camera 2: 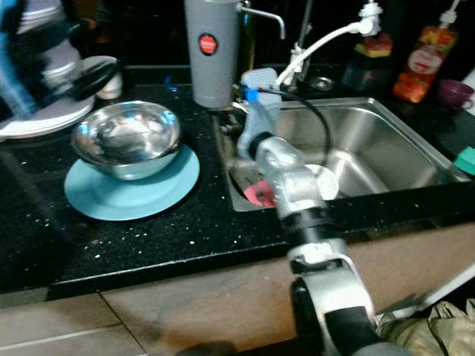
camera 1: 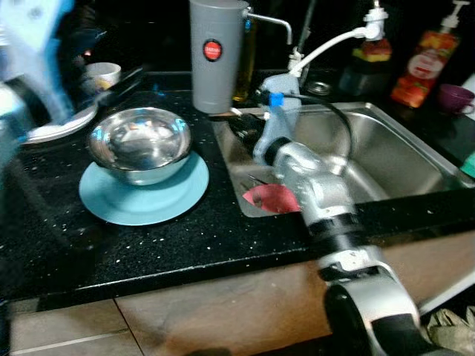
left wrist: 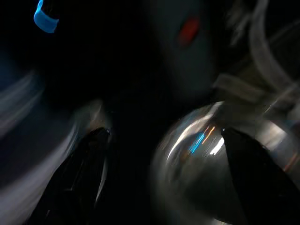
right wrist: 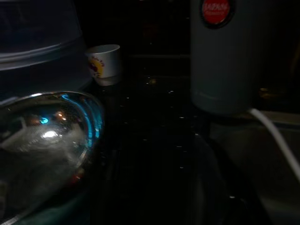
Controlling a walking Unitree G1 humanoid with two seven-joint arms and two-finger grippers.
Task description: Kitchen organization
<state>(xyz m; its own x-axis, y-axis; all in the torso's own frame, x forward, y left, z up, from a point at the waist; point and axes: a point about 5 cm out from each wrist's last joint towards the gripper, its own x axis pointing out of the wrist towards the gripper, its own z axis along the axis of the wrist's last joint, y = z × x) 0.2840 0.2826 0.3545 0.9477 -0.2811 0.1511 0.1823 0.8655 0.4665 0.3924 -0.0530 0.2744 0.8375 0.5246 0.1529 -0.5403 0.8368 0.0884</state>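
Observation:
A steel bowl (camera 1: 139,142) sits on a light blue plate (camera 1: 145,200) on the black counter (camera 1: 223,245). Behind them a tall white stack of containers and a small white cup (camera 1: 102,73) stand at the back left. My left gripper (camera 1: 119,83) hovers blurred by that white stack. In the left wrist view its two black fingers (left wrist: 84,178) stand apart, open, with the bowl (left wrist: 206,154) beyond them. My right arm reaches over the sink's left rim, its gripper (camera 1: 239,119) by the base of the grey flask (camera 1: 215,55).
The steel sink (camera 1: 386,156) holds a red item (camera 1: 269,198) near its front left corner. A white tap hose (camera 1: 326,46) arcs above it. A pump bottle of soap, a sponge holder and a purple cup (camera 1: 454,96) stand at the back right. Brown cabinet fronts lie below the counter edge.

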